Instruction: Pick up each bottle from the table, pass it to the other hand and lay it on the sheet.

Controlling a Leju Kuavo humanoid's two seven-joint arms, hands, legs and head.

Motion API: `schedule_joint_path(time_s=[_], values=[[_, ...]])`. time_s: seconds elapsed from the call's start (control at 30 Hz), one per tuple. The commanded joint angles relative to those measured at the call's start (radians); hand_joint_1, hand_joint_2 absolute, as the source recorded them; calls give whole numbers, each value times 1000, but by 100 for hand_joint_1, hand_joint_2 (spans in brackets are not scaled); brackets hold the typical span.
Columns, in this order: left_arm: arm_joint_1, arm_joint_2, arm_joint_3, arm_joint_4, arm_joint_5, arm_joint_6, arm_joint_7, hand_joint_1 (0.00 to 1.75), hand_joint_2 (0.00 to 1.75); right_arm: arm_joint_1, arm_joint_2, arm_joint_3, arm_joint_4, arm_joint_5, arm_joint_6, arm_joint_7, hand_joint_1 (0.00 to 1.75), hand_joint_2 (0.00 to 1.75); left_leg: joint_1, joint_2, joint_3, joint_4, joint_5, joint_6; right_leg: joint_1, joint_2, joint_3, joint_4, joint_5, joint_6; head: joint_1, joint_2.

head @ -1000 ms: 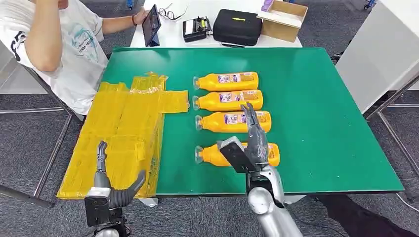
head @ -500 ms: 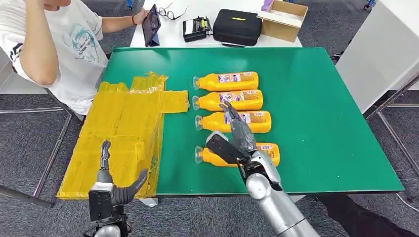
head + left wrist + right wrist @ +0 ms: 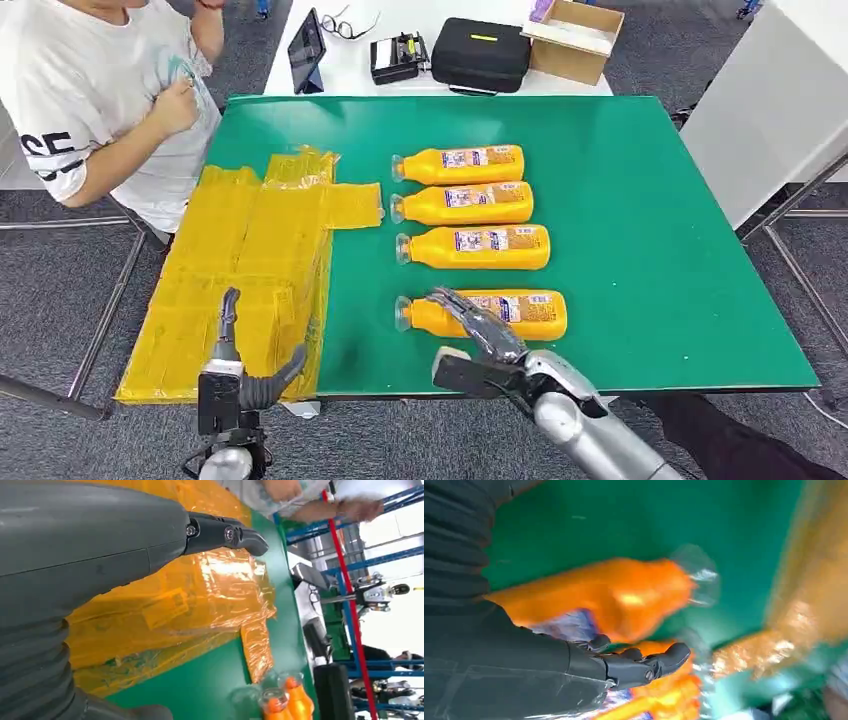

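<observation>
Head view, right hand (image 3: pixel 478 338) spread (empty), over bottle (image 3: pixel 500 314)

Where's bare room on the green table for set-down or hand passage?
Free: the wide green table right of the bottles, and the strip between the yellow sheet and the bottle caps. Crowded: the bottle column, where the right hand is at the nearest bottle.

The green tabletop (image 3: pixel 640 250) carries four orange bottles (image 3: pixel 478 247), all lying on their sides in a column with the caps toward the yellow sheet (image 3: pixel 250 260). This sheet lies flat over the tabletop's left part and hangs past its edge.
</observation>
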Motion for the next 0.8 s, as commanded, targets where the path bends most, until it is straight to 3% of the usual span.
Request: schedule_joint_path(time_s=[0.03, 0.63, 0.8], values=[[-38, 15, 13, 97, 2, 1, 2, 0, 175, 30, -120, 80, -88, 24, -8, 25, 0, 175, 1, 1, 5, 0, -2, 0, 1, 0, 5, -1, -2, -4, 0, 0], [-38, 15, 13, 95, 2, 1, 2, 0, 175, 27, -117, 80, -85, 24, -8, 25, 0, 175, 1, 2, 3, -1, -1, 0, 1, 0, 3, -1, -1, -3, 0, 0], [-24, 13, 29, 77, 5, 5, 6, 0, 175, 88, -153, 65, -130, 132, -44, 96, 0, 175, 1, 1, 6, 0, -2, 0, 2, -1, 6, -2, -2, -4, 0, 0]])
